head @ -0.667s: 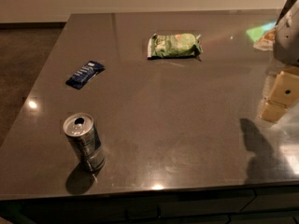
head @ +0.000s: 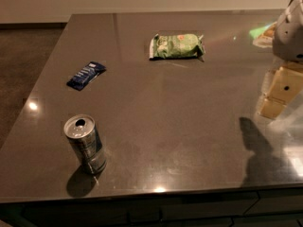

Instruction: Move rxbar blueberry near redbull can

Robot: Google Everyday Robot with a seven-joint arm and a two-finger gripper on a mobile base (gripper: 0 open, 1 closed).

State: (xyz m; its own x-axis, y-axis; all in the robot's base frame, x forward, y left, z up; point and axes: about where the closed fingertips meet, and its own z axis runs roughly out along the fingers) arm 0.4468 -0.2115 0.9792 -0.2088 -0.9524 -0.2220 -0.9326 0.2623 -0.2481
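The rxbar blueberry [head: 86,75] is a small flat dark-blue wrapper with white lettering, lying on the left part of the dark table [head: 180,126]. The redbull can [head: 85,144] stands upright near the front left edge, its silver top with the pull-tab hole showing. The bar lies well behind the can, apart from it. The gripper [head: 277,96] hangs at the right edge of the view, above the table's right side, far from both the bar and the can. Nothing shows in it.
A green crinkly snack bag [head: 176,46] lies at the back middle of the table. The arm's shadow [head: 258,150] falls on the front right of the table. The floor lies beyond the table's left edge.
The gripper has shifted slightly at the right edge. The bar, the can and the bag have not moved.
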